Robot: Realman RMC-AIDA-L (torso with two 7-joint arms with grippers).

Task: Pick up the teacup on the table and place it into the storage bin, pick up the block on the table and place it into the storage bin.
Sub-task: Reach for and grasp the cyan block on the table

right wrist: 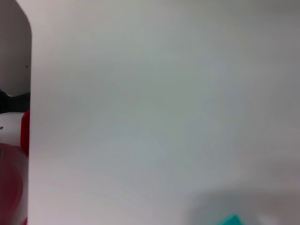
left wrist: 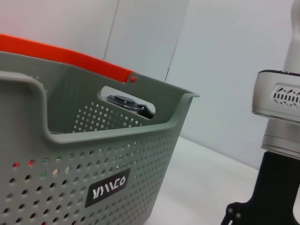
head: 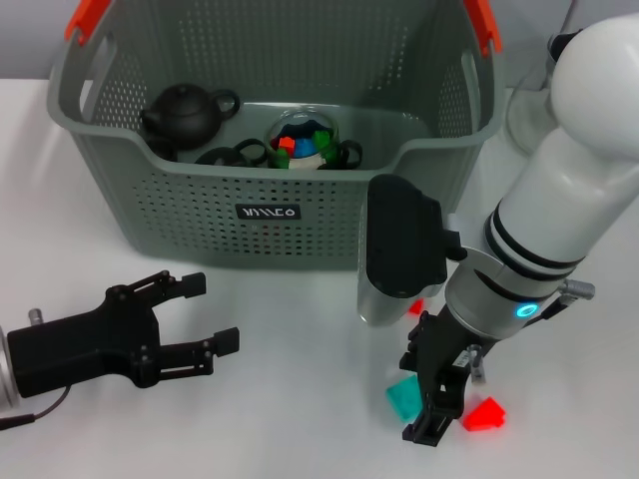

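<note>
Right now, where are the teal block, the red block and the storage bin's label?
teal block (head: 403,397): head view, on its top face beside the right end effector.
red block (head: 484,414): head view, on its upper face.
storage bin label (head: 268,212): head view, on the black plate's middle.

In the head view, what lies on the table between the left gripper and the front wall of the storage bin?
Nothing: in the head view only bare white table separates the open left gripper from the storage bin.
</note>
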